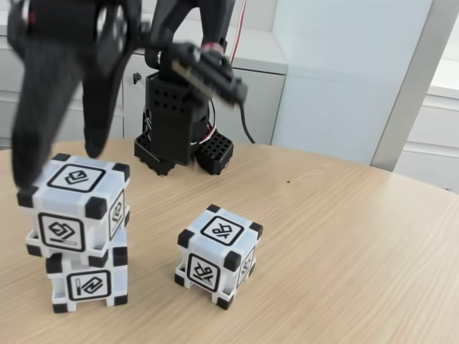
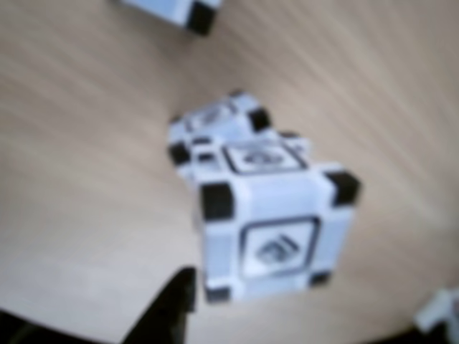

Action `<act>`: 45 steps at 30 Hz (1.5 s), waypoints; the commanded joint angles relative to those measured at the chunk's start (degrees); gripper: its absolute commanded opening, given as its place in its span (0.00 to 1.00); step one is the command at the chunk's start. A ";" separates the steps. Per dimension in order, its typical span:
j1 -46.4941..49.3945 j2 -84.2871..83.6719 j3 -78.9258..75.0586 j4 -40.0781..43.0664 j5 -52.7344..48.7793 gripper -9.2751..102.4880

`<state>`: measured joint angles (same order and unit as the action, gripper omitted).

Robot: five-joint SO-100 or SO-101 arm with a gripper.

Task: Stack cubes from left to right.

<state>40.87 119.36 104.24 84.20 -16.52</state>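
Hovering released gripper (image 1: 61,161) just above two stacked cubes (image 1: 77,208), third cube (image 1: 217,254) apart

Blurred upper cube (image 2: 276,233) atop lower cube (image 2: 215,122) on wooden table (image 2: 86,179), dark tool finger (image 2: 168,312) below.

Fixed view: end effector (image 1: 61,161) motion-blurred, upper arm cut by top edge, jaw state unreadable. Wrist view soft all over: face symbols on the stacked cubes (image 2: 269,222) illegible, lower cube mostly hidden under the top one. Another cube (image 2: 179,8) clipped at top edge; a white object (image 2: 441,319) clipped bottom-right, unidentifiable.
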 commanded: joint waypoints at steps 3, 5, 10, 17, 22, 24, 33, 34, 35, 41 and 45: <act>-4.57 12.04 -0.44 0.26 0.97 0.42; -8.26 14.85 -0.44 1.05 0.26 0.44; -21.80 18.02 -0.44 5.80 -3.52 0.47; -37.44 15.64 -0.44 11.34 -8.17 0.47; -41.31 8.88 -0.44 14.50 -14.33 0.47; -40.52 6.15 -0.44 15.29 -16.88 0.47; -40.17 -2.90 -0.44 15.47 -22.50 0.46; -40.17 -3.52 -0.44 15.47 -22.68 0.46; -40.17 -4.31 -0.44 15.47 -22.76 0.46; -36.56 -9.23 -0.44 15.47 -23.12 0.47; -31.90 -9.49 -0.44 15.47 -24.26 0.47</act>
<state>5.80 109.95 104.15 98.96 -39.55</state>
